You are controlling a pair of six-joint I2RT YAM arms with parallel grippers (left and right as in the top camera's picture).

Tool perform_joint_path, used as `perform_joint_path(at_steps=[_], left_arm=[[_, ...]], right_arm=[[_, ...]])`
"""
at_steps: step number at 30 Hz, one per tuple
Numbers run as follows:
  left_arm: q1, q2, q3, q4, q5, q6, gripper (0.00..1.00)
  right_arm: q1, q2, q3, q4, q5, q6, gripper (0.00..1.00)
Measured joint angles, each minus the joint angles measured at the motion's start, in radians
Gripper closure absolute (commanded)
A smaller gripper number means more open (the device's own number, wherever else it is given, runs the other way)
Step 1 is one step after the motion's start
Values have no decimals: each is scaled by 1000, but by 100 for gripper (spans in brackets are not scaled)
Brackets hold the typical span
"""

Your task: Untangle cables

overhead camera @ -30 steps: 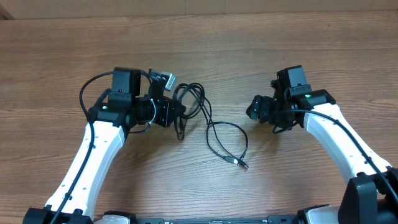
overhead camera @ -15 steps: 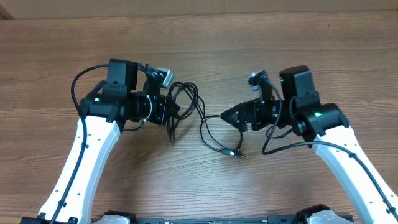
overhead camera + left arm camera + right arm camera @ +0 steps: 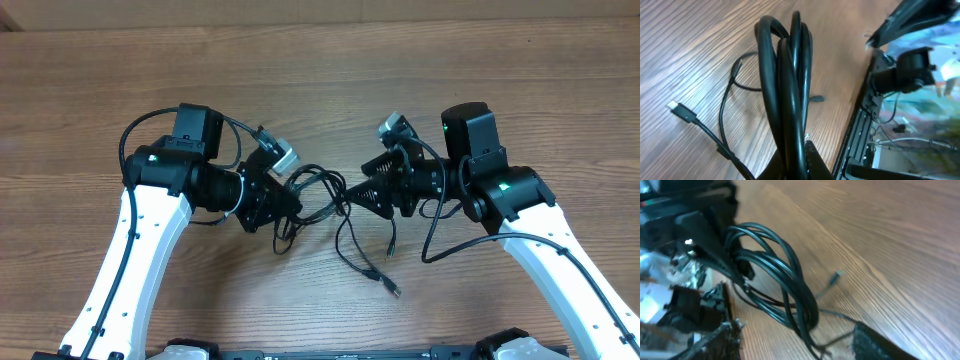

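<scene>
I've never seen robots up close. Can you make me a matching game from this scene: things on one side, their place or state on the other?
1. left end effector
2. right end effector
3. loose plug end
4. table

A. hanging apart above the wood, nearest the robot bases
B. bare brown wood grain
C. clamped on the black cable bundle
D. facing the bundle from the opposite side

Pairs: 1-C, 2-D, 3-A, 4-B

Above your table (image 3: 320,80), the cables (image 3: 322,188) sit between the left end effector (image 3: 287,208) and the right end effector (image 3: 355,192), ends trailing nearward.
</scene>
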State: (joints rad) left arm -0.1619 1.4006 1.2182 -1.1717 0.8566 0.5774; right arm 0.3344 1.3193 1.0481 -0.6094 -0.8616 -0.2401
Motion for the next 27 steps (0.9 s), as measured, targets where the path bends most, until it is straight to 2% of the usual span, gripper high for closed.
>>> perform_joint_path(at_steps=[8,17,21,24,27], left_arm=[[0,0,0,-7,51,80,95],[0,0,0,-7,57,84,95],[0,0,0,-7,58,84,94],[0,0,0,-7,58,84,94],[0,0,0,-7,58,84,94]], right_arm=[[1,0,0,2,-77,-112,39],[2,0,0,29,-31,5,38],[14,0,0,35,-30,-31,38],[25,0,0,44,-29,-75,40],[27,2,0,49,-29,-97,46]])
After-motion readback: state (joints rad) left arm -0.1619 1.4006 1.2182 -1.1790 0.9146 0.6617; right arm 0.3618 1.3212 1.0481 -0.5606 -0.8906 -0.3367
